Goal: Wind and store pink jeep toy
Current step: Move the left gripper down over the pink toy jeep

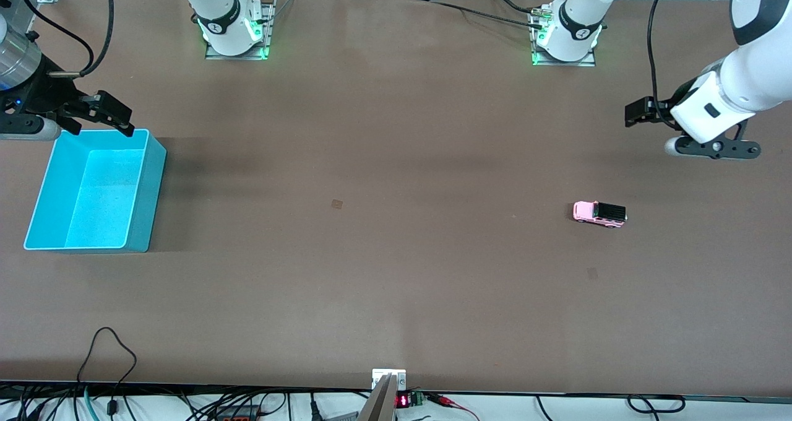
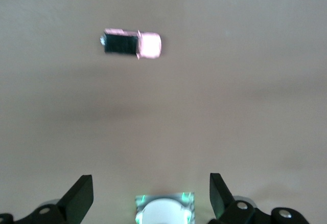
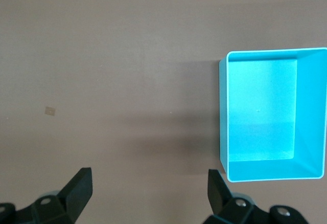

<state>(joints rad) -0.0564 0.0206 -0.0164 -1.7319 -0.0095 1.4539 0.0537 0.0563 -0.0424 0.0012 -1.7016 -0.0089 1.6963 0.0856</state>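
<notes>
- Nothing is being held: the jeep (image 1: 599, 213) is sitting alone on the table, unwound.
- Left gripper (image 2: 151, 196), fingers spread, is hovering near it and needs to descend.
- Right gripper (image 3: 149, 196), also spread, is waiting by the bin (image 1: 137, 209).

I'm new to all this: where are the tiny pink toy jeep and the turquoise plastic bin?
tiny pink toy jeep (image 1: 599, 212), front view, on its body where pink meets the black roof.
turquoise plastic bin (image 1: 148, 186), front view, on its side wall.
</notes>
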